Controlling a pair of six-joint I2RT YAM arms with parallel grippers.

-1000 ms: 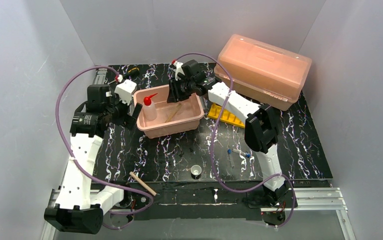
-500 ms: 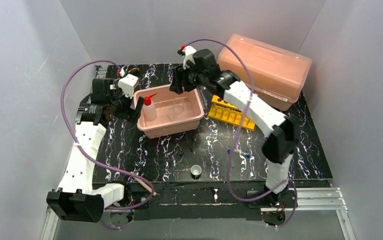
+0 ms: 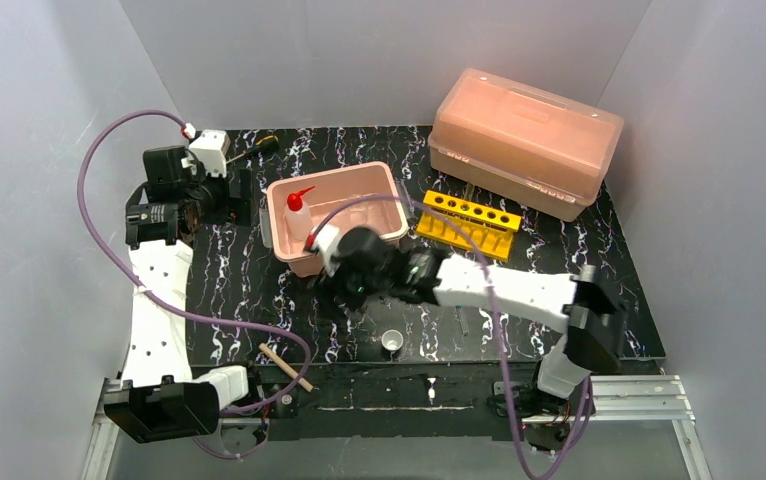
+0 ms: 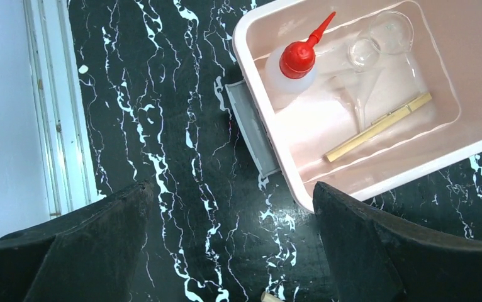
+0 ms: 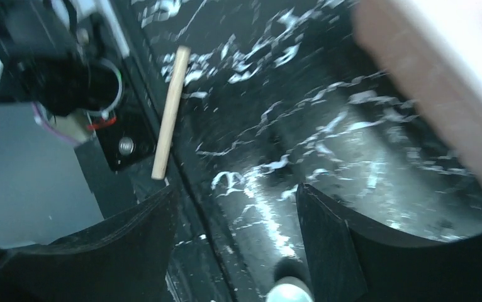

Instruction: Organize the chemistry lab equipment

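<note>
A pink open tub (image 3: 393, 232) holds the white squeeze bottle with a red nozzle (image 4: 295, 63), a clear glass beaker (image 4: 390, 30) and one wooden clamp (image 4: 377, 126). A second wooden clamp (image 3: 285, 366) lies at the table's near edge, also seen in the right wrist view (image 5: 168, 110). The tiny white cup (image 3: 391, 342) stands in front of my right gripper (image 3: 337, 292), which hangs open and empty well above the table before the tub. My left gripper (image 3: 235, 198) is open and empty, left of the tub. The yellow holed rack (image 3: 469, 220) lies right of the tub.
The big translucent pink lidded box (image 3: 524, 140) stands at the back right. The table's near edge with its metal rail (image 3: 619, 395) runs just below the loose clamp and the cup. Purple cables loop over both arms.
My right gripper let go of the wooden clamp in the tub, opened wider and swung from the tub's far side to above the table in front of it. My left arm drew back to the left.
</note>
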